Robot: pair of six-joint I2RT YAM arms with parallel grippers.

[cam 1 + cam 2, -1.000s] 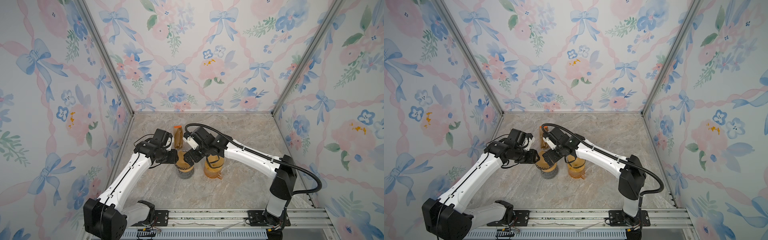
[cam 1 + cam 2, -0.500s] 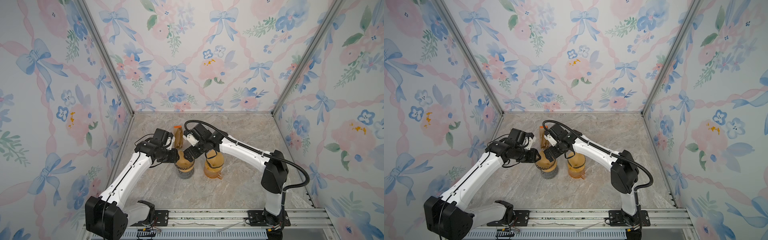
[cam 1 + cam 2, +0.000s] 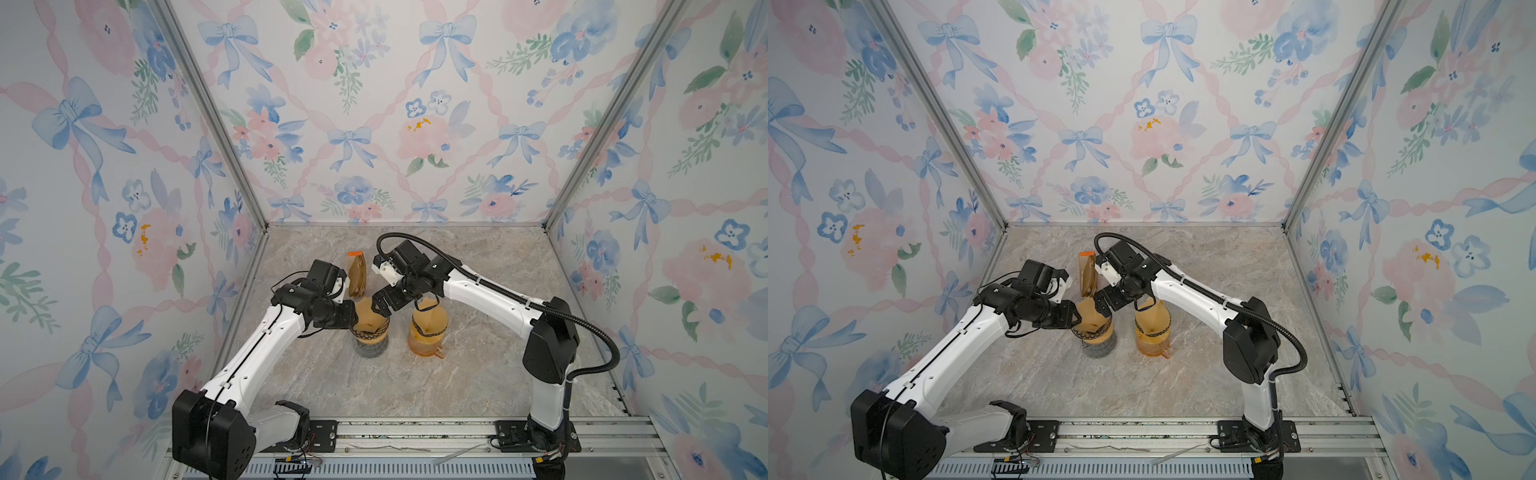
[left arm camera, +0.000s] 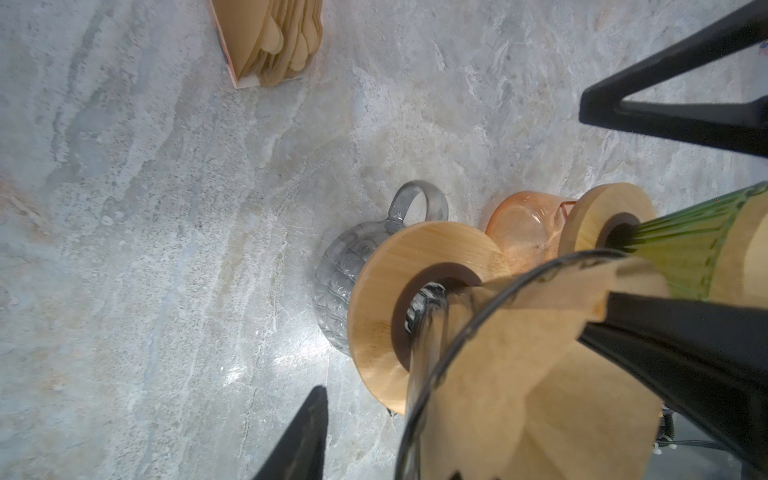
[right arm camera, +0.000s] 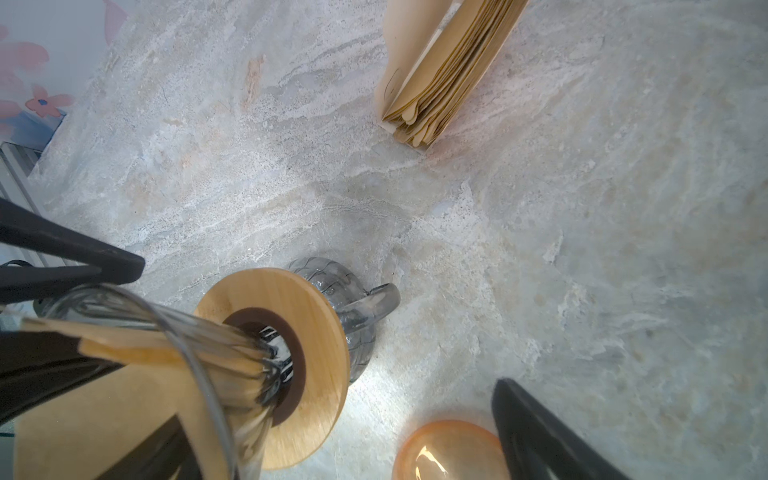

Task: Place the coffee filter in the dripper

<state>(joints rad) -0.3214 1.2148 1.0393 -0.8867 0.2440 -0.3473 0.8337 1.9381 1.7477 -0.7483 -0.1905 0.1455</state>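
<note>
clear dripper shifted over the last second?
No. In both top views the clear dripper sits in the same spot as before, just left of the amber carafe.

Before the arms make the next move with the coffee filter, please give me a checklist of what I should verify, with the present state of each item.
1. coffee filter inside the clear glass dripper: ok.
2. wooden collar seated on the grey glass mug: ok.
3. left gripper clear of the filter: not ok, one finger lies on the paper.
4. right gripper open: ok.
5. Filter flat against the dripper wall: cannot tell.
</note>
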